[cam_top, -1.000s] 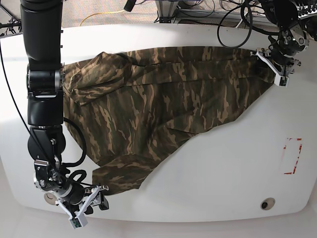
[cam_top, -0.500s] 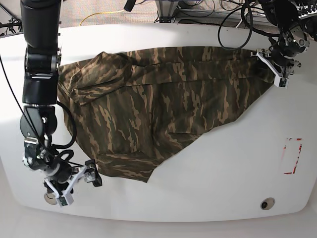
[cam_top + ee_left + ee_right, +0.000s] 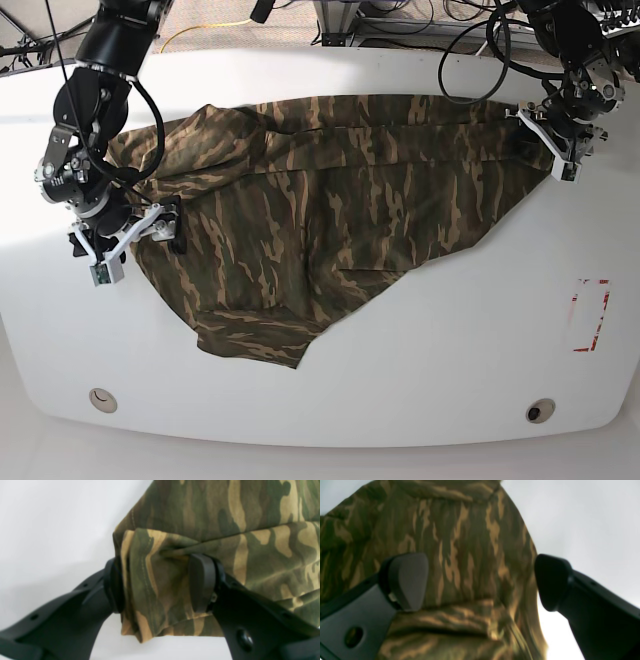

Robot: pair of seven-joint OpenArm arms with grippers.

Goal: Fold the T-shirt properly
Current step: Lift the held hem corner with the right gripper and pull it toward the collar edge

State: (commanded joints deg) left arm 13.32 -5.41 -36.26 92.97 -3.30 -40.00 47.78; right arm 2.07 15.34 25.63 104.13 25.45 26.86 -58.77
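T-shirt, camouflage in olive, dark brown and tan, lies on the white table, spanning from the upper left to the upper right of the base view. Its upper edge runs nearly straight across; a folded section with bunched cloth lies at the upper left, and a flap of cloth reaches down to the lower middle-left. Long creases run along the upper part.

Left gripper: at the upper right of the base view, at the shirt's right end. Fingers stand apart, with rumpled cloth visible between them in the left wrist view. One finger overlaps the folded cloth in that view; the other is beside a stitched edge.

Right gripper: at the left of the base view, by the shirt's left edge. Fingers stand wide apart. Right wrist view shows shirt cloth between and beyond them, blurred toward the bottom; contact with the cloth cannot be told.

Red marking at the right of the base view. Round fittings at the lower left and lower right.
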